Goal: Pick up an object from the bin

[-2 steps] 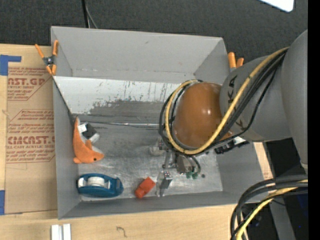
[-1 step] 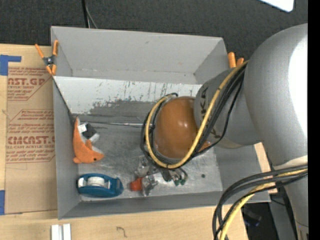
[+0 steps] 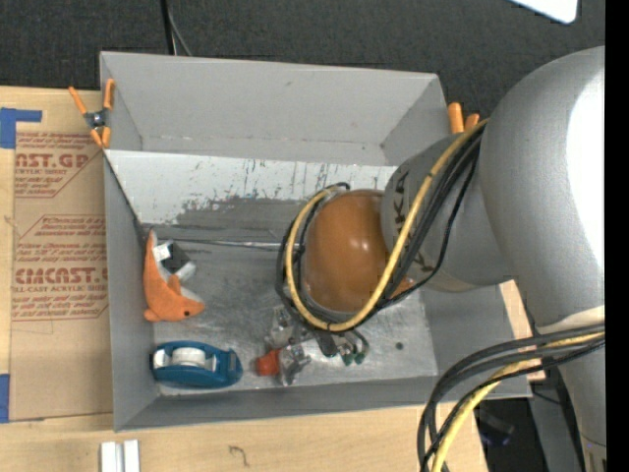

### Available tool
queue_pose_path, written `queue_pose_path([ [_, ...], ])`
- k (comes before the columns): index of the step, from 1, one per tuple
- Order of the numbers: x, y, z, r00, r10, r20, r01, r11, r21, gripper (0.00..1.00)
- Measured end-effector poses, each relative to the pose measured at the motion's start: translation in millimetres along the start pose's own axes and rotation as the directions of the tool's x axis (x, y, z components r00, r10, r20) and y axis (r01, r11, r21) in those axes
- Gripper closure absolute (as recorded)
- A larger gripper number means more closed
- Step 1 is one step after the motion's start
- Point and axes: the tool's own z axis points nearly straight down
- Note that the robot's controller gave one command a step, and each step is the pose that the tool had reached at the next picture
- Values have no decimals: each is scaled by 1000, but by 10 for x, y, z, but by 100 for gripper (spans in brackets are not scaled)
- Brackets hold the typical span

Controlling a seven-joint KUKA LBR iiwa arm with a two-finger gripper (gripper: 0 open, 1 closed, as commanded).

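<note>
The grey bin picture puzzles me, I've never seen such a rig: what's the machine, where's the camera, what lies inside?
The camera looks down into the bin from above, slightly to one side. The big pale bulk on the right is a robot arm; the orange dome with cables is a cover on its wrist. Its gripper is low over the bin floor, beside a small red thing. Further left lie a blue tape dispenser and an orange fish toy. Whether anything is held, I cannot tell.
</note>
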Motion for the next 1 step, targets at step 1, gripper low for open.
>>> queue_pose_path([
  [1,-234,60,-1588,997,76,12,-76,997,0,100],
])
